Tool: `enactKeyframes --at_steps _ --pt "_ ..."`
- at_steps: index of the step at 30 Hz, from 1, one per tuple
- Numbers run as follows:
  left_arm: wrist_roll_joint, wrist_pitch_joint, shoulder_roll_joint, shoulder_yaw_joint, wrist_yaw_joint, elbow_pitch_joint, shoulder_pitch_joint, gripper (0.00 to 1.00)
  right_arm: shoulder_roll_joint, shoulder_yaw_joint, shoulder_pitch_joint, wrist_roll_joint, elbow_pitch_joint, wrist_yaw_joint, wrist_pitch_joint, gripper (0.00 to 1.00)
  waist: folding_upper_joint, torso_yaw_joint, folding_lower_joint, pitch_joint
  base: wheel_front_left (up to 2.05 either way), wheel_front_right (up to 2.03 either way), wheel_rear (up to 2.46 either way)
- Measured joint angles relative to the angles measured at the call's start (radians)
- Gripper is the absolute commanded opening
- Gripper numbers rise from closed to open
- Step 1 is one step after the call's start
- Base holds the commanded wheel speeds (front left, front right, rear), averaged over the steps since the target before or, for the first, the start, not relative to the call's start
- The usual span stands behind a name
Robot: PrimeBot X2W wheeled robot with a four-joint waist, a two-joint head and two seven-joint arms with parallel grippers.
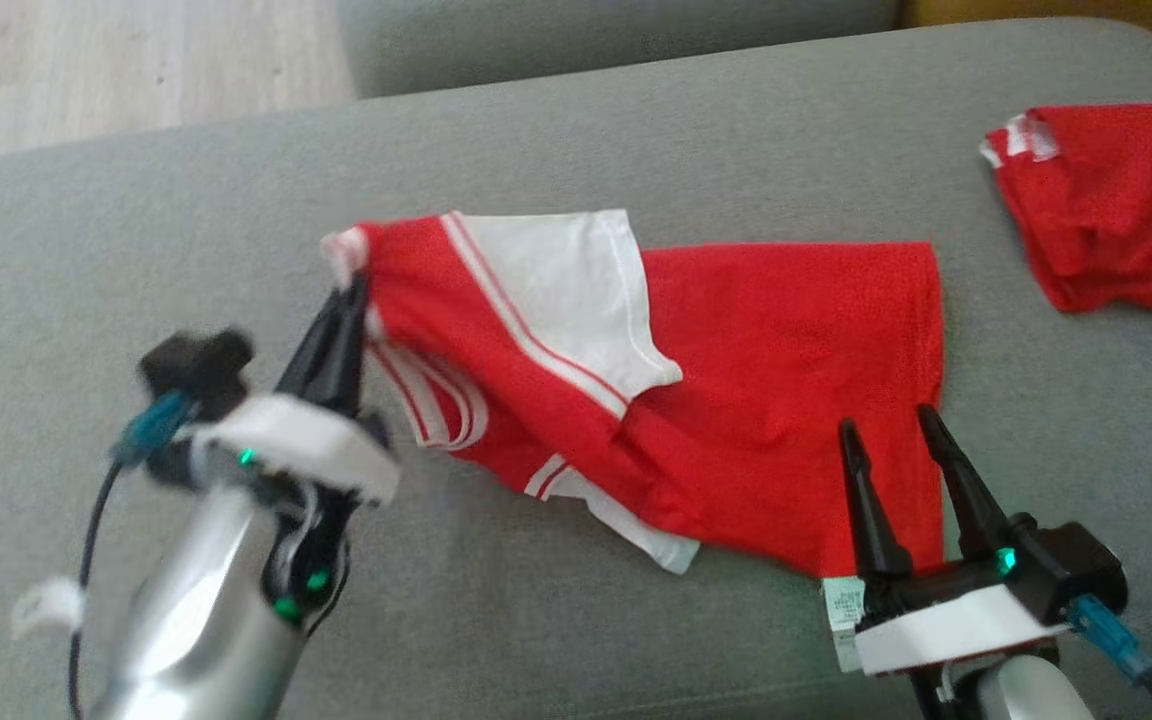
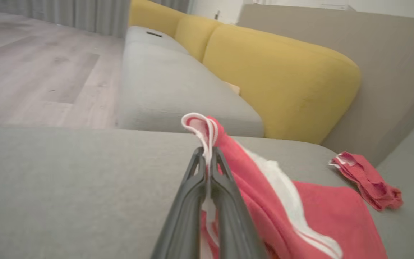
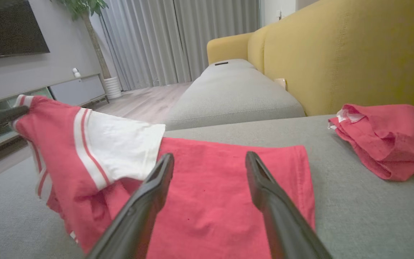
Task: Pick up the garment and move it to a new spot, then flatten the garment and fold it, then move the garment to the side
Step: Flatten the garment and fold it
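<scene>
Garment (image 1: 776,400): red shirt with white, striped sleeves, spread across the middle of the grey sofa seat (image 1: 636,640). The body lies flat toward the right edge, and the sleeve end is bunched and doubled over toward the left.
Left gripper (image 1: 348,295): jaws clenched on a white-trimmed edge at the sleeve end, lifting that corner just off the seat, with the cloth draping from it.
Right gripper (image 1: 886,420): jaws released and standing wide over the hem corner nearest the seat's front edge, holding nothing.
Other cloth: a second red piece (image 1: 1106,205), crumpled, well apart near the far right corner.
Handling: light, limp knit by the look of it. It should sag and crease rather than keep a shape, and thin edges may slip from a shallow pinch.
Where to take hold: I'd judge the hem corner by the label (image 1: 841,605), taken deep through both layers, opposite the held edge, so the shirt can be drawn taut.
</scene>
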Motion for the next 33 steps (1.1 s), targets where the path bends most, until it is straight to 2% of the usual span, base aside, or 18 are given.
enactKeyframes --at_steps 6,7,8,9,12,14,17,19,23,27,33 --pt "0.126 0.000 -0.012 0.179 -0.004 -0.057 0.184 0.00 0.000 -0.007 0.000 -0.017 -0.005 0.000 0.000 1.00 0.0000 0.043 0.0000 0.028 0.00 0.00 0.00" --pt "0.142 0.000 -0.018 0.197 -0.004 -0.054 0.203 0.31 0.000 -0.007 0.000 -0.019 -0.004 0.000 0.000 1.00 0.0000 0.048 0.0000 0.031 0.00 0.00 0.00" --pt "0.158 0.000 -0.026 0.214 -0.003 -0.049 0.218 0.95 0.000 -0.006 0.000 -0.021 -0.004 0.000 0.000 1.00 0.0000 0.052 0.0000 0.035 0.00 0.00 0.00" --pt "0.177 0.000 -0.032 0.227 0.001 -0.043 0.229 1.00 0.000 -0.006 -0.001 -0.022 -0.004 0.000 0.000 1.00 0.0000 0.055 0.0000 0.037 0.00 0.00 0.00" --pt "0.262 0.000 -0.035 0.258 0.036 -0.067 0.243 1.00 0.000 -0.006 -0.001 -0.022 -0.004 0.000 0.000 1.00 0.0000 0.057 0.0000 0.042 0.00 0.00 0.00" --pt "0.351 0.000 -0.024 0.249 0.044 -0.122 0.238 1.00 0.000 -0.006 -0.001 -0.022 -0.004 0.000 0.000 1.00 0.0000 0.055 0.0000 0.045 0.00 0.00 0.00" --pt "0.462 0.000 -0.003 0.182 0.039 -0.147 0.188 1.00 0.000 -0.007 -0.001 -0.023 -0.005 0.000 0.000 1.00 0.0000 0.051 0.0000 0.054 0.00 0.00 0.00" --pt "0.499 0.002 -0.008 0.128 0.016 -0.115 0.125 1.00 0.000 -0.006 -0.001 -0.031 -0.005 0.000 0.000 1.00 0.0000 0.049 0.0000 0.064 0.00 0.00 0.00" --pt "0.538 0.063 -0.049 0.043 -0.046 0.015 -0.058 1.00 0.000 0.001 -0.005 -0.043 -0.006 0.000 0.000 1.00 0.0000 0.042 0.0000 0.097 0.00 0.00 0.00" --pt "0.570 0.096 -0.095 -0.036 -0.093 0.204 -0.237 1.00 0.000 0.005 -0.035 -0.058 -0.013 0.000 0.000 1.00 0.0000 0.029 0.0000 0.144 0.00 0.00 0.00" --pt "0.585 0.094 -0.119 -0.115 -0.117 0.450 -0.350 1.00 0.000 0.000 -0.074 -0.069 -0.026 0.000 0.000 1.00 0.0000 -0.002 0.0001 0.206 0.00 0.00 0.00"
